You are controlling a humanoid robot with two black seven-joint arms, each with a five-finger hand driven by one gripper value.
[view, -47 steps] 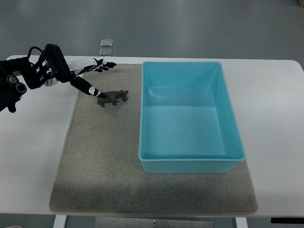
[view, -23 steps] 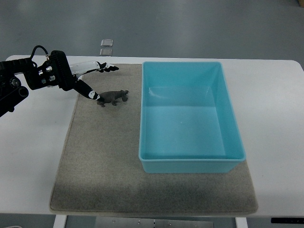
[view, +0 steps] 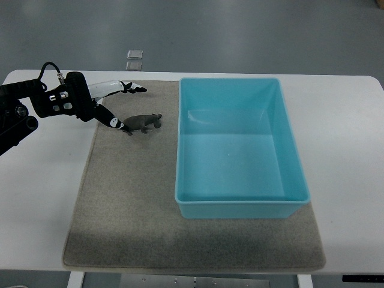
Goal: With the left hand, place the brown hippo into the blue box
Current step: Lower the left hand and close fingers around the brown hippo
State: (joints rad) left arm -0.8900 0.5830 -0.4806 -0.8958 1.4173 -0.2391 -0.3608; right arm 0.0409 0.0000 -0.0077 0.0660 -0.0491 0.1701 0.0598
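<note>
Now you are at the reaching step: your left hand is spread, grasping nothing, one fingertip at the brown hippo, which stands on the mat beside the blue box. Next, close around it.

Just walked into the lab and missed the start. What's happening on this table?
The robot's left hand is reaching in from the left toward a small brown hippo standing on the grey mat. Its fingers are spread, one fingertip right at the hippo's rear end, nothing grasped yet. The blue box sits empty to the hippo's right. No right arm shows.
</note>
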